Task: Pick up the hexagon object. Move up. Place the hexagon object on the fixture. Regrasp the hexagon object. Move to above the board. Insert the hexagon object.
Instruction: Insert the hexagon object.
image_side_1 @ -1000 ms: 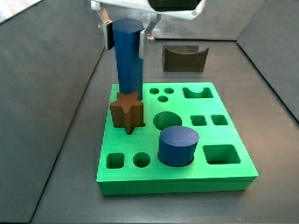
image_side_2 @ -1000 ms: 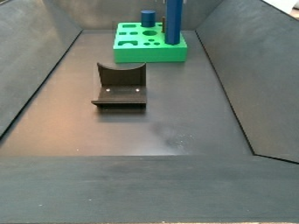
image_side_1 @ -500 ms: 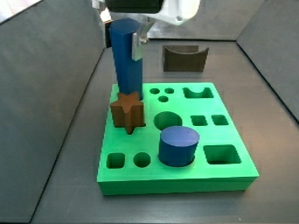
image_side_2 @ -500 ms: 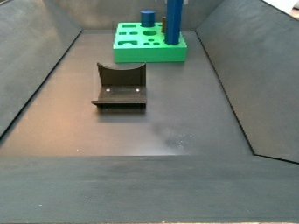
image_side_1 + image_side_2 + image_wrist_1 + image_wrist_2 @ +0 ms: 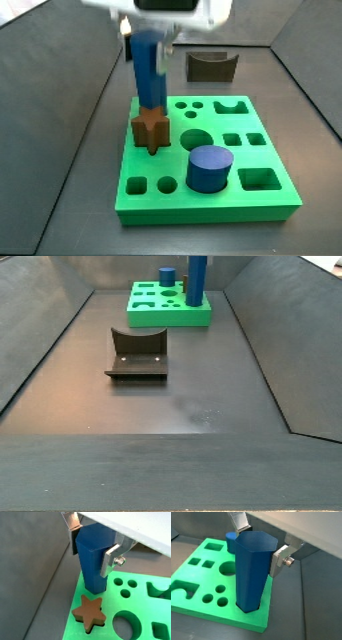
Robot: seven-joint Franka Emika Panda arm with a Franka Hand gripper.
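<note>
The hexagon bar [image 5: 252, 569] stands upright, its long axis vertical, with its lower end at the board [image 5: 201, 577] near the board's edge, in the middle of the frame in both wrist views. The pincer [image 5: 92, 539] sits at the bar's upper end, one silver finger [image 5: 111, 558] flat against a side face and its partner on the opposite face, so it appears to be pinching the bar from above; the bar hangs straight down from it. In a side view the bar [image 5: 147, 72] rises at upper left of centre, just behind the brown star peg [image 5: 150, 130]. Whether its tip is already inside a hole or only resting on the green top cannot be told: the bar itself hides that spot. The pincer is blurred in that side view, and cut off by the top edge where the fixture [image 5: 136, 354] stands mid-left, well apart from the board.
</note>
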